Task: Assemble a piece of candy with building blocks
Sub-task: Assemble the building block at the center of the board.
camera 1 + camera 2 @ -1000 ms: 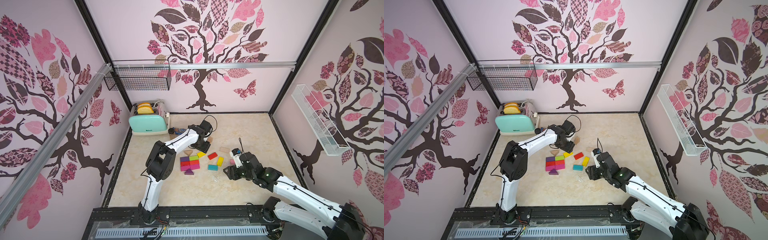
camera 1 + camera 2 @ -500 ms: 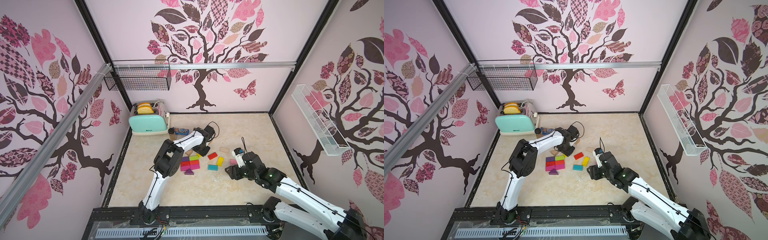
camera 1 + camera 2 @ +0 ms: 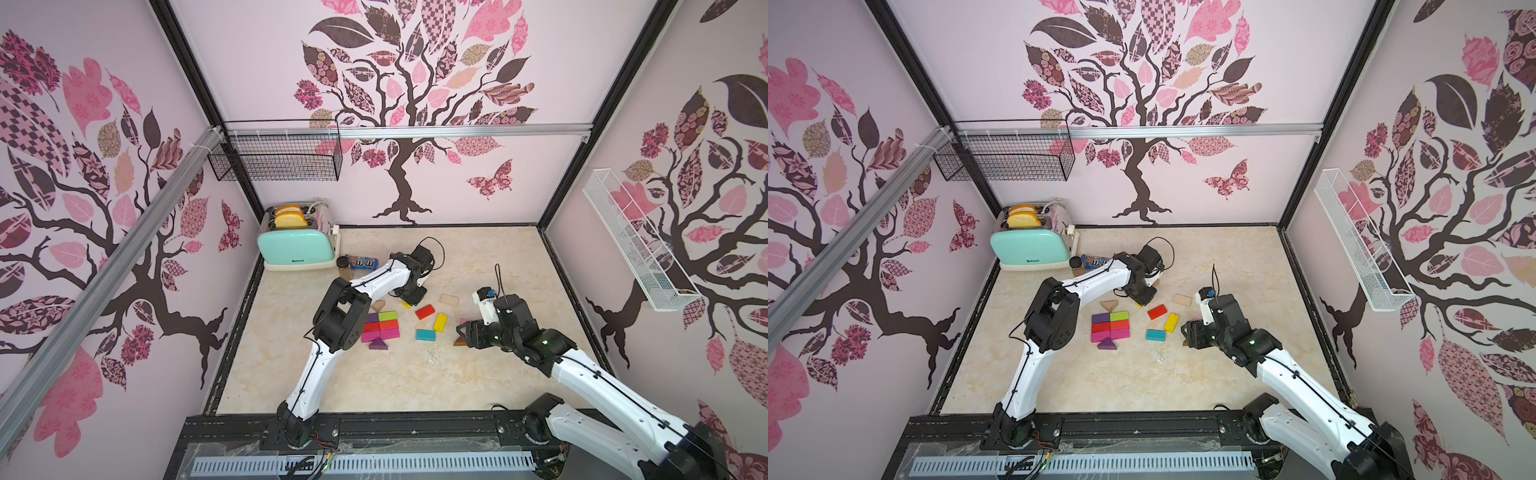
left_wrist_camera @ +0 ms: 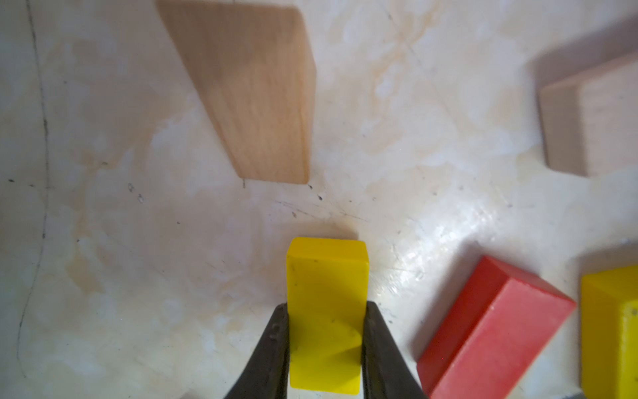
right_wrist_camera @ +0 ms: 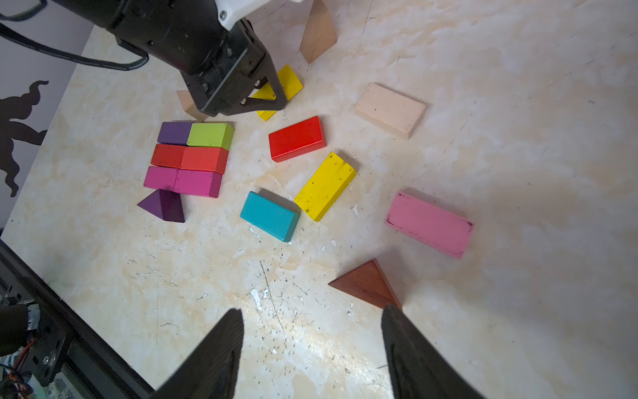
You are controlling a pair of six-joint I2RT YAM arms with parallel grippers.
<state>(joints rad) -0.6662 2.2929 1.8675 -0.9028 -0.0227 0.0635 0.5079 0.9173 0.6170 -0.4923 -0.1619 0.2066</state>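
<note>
Right jaws, nearest the front, hang spread and empty over the table (image 5: 518, 86), with a brown triangle (image 5: 367, 285) just beside one tip and a pink block (image 5: 429, 224) a little beyond. Farther in lies the candy body (image 3: 380, 326), three touching rows of purple, green, red and magenta blocks. A purple triangle (image 3: 378, 343) sits at its near end and a tan triangle (image 3: 377, 306) just past its far end. A teal block (image 3: 426, 335), a long yellow block (image 3: 440, 323) and a red block (image 3: 425, 311) lie loose beside it. Beyond them the left jaws, wide apart a second ago, have just shut onto the sides of a short yellow block (image 4: 326, 311), which seems not yet lifted. That secures the next piece for the build, probably another row, ready to carry over.
</note>
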